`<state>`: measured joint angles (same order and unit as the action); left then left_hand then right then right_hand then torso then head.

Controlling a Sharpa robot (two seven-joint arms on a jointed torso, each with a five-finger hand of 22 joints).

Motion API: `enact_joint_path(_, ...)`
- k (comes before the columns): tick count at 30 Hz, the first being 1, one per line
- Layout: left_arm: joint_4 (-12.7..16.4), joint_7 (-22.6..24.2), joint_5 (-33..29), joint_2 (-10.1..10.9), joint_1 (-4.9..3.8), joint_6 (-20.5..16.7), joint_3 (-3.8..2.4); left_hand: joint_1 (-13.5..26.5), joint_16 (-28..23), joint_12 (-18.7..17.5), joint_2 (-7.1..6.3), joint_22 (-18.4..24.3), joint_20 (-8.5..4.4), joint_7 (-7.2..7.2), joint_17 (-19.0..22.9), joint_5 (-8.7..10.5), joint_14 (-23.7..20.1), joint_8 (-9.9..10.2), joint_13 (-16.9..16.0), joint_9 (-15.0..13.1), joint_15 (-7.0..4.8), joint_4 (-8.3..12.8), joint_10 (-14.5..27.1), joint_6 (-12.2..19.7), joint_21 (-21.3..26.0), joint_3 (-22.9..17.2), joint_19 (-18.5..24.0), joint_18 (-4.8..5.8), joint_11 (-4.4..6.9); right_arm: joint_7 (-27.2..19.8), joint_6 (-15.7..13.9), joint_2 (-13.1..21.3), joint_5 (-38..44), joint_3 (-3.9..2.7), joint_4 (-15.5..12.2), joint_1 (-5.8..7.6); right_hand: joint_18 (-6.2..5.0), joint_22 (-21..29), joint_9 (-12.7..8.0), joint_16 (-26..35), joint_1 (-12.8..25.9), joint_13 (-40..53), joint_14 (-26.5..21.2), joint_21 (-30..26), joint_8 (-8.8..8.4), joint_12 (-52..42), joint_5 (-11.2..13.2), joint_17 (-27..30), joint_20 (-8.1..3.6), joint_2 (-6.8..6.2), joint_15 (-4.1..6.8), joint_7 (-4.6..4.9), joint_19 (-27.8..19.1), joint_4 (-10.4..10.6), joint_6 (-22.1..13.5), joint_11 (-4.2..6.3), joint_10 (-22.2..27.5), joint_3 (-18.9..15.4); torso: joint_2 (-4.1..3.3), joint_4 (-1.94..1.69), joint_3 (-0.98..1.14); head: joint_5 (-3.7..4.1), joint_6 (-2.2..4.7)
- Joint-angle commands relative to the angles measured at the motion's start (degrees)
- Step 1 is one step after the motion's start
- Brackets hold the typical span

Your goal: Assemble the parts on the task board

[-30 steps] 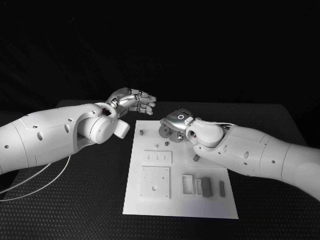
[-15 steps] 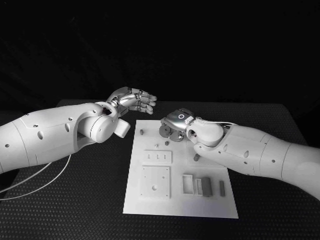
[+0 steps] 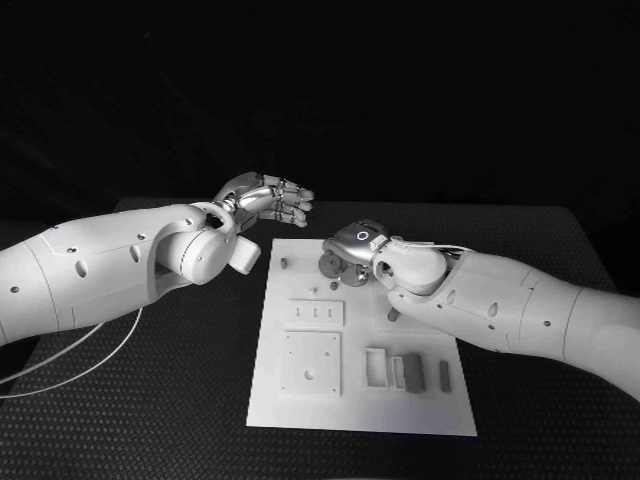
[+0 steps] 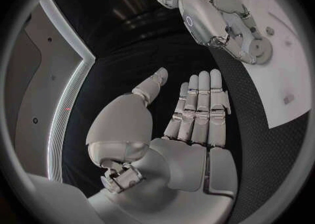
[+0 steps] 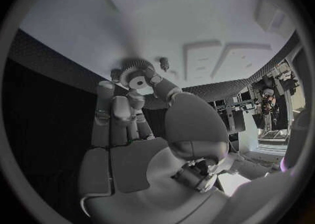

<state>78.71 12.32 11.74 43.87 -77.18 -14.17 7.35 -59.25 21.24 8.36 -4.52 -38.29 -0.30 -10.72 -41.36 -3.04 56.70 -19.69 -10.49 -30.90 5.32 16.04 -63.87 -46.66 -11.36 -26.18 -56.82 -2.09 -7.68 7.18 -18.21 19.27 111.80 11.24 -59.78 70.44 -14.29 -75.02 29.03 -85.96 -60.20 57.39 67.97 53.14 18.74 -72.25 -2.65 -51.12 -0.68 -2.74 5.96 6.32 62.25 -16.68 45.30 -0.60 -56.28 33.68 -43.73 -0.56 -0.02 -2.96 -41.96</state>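
Black, textured worktop (image 3: 176, 400) carries the white task board (image 3: 363, 385) at its middle. Off the board's far left corner, the left robot hand (image 4: 190, 113) hovers with fingers straight and apart, holding nothing. Further right, the right robot hand (image 3: 352, 250) pinches a small gear (image 5: 136, 72) low over the board's far end, next to a short peg (image 5: 164, 63). Nearer the robot, grey blocks (image 3: 407, 372) lie in the board's recesses. Seating the gear well probably means keeping it level, centring its bore over its post, then pressing straight down without twisting.
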Motion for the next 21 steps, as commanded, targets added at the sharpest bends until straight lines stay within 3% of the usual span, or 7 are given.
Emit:
enact_joint_path(1, 0.14, 0.45, 0.14, -0.06, -0.08, 0.44, -0.07, -0.24, -0.2, -0.25, 0.14, -0.06, 0.09, -0.03, -0.08, 0.2, 0.23, 0.27, -0.07, -0.07, 0.16, -0.21, -0.3, 0.44, 0.27, 0.18, 0.13, -0.86, -0.02, -0.41, 3.89, 0.15, 0.15, 0.27, 0.13, -0.38, -0.71, -0.63, 0.18, 0.28, -0.2, -0.05, -0.22, -0.38, 0.37, 0.35, -0.24, 0.08, 0.19, -0.62, -0.18, -0.04, 0.05, 0.1, 11.5, 0.52, 0.87, -0.39, 0.01, 0.0, -0.01, 0.0, -0.05)
enact_joint_path(15, 0.08, 0.43, 0.14, -0.12, -0.08, 0.49, -0.07, -0.23, -0.26, -0.29, 0.14, -0.07, 0.09, -0.04, -0.13, 0.2, 0.24, 0.28, -0.1, -0.07, 0.16, -0.22, -0.3, 0.44, 0.3, 0.2, 0.13, -0.85, -0.02, -0.2, 2.92, -0.15, -0.48, 0.31, 0.7, -0.46, -0.71, -0.67, -0.14, 0.35, 0.06, -0.1, -0.56, -0.66, -0.41, 0.4, -0.24, 0.11, 0.33, -1.36, -0.43, 0.34, -0.1, 0.15, 10.59, 0.19, 1.35, -0.24, -0.01, -0.02, 0.0, 0.03, -0.1)
enact_joint_path(20, 0.07, 0.37, 0.14, -0.12, -0.08, 0.45, -0.07, -0.22, -0.28, -0.3, 0.13, -0.08, 0.1, -0.04, -0.15, 0.2, 0.24, 0.29, -0.1, -0.08, 0.16, -0.22, -0.3, 0.45, 0.31, 0.2, 0.13, -0.85, -0.03, -0.12, 1.39, -0.29, -1.36, 0.33, 1.14, -0.46, -0.71, -0.71, -1.9, 0.48, 0.08, -0.34, -1.2, -1.05, -4.22, 0.89, -0.22, 0.13, 0.56, -3.0, -2.03, 2.3, -0.39, 0.25, 4.11, -1.61, 2.7, -0.04, -0.02, -0.04, -0.02, 0.06, -0.09)
enact_joint_path(21, 0.06, 0.38, 0.14, -0.1, -0.08, 0.45, -0.07, -0.22, -0.29, -0.31, 0.13, -0.08, 0.1, -0.04, -0.15, 0.2, 0.24, 0.29, -0.11, -0.08, 0.16, -0.22, -0.3, 0.45, 0.31, 0.2, 0.13, -0.85, -0.03, 0.01, 1.1, -0.27, -1.38, 0.33, 1.17, -0.46, -0.71, -0.72, -2.23, 0.48, -0.06, -0.38, -1.3, -1.12, -4.9, 0.91, -0.23, 0.13, 0.63, -3.12, -2.23, 2.35, -0.42, 0.29, 2.84, -1.73, 2.86, 0.13, -0.01, -0.04, -0.03, 0.05, -0.08)
